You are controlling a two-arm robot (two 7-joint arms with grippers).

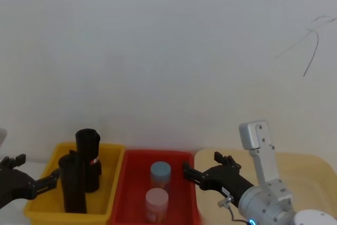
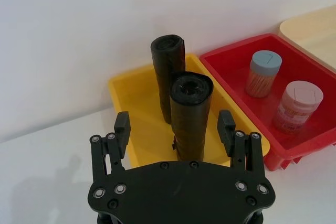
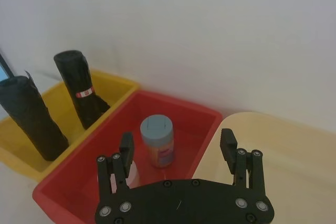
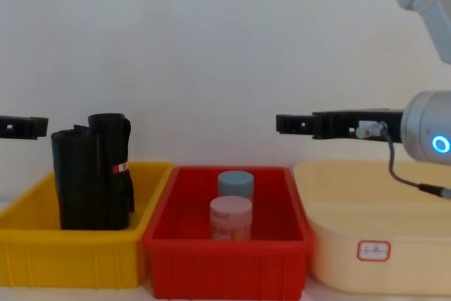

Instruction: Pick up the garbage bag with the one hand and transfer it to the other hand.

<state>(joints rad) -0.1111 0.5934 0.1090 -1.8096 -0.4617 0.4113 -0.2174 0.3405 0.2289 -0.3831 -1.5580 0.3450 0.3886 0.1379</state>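
Note:
The garbage bag (image 2: 190, 114) is a plain black roll standing upright in the yellow bin (image 1: 39, 209); it also appears in the head view (image 1: 73, 185), the chest view (image 4: 76, 181) and the right wrist view (image 3: 30, 121). My left gripper (image 2: 174, 121) is open and hangs just short of the roll, about level with its top, at the bin's left side (image 1: 36, 171) (image 4: 21, 126). My right gripper (image 3: 177, 140), on the arm with the blue ring (image 4: 440, 144), is open and empty. It hovers over the red bin's right edge (image 1: 202, 164) (image 4: 285, 123).
A second black roll with a red-and-white label (image 1: 88, 154) stands behind the plain one. The red bin (image 4: 225, 259) holds a blue-lidded jar (image 4: 235, 182) and a pink-lidded jar (image 4: 230, 218). A beige tub (image 4: 373, 244) stands on the right. A white wall is close behind.

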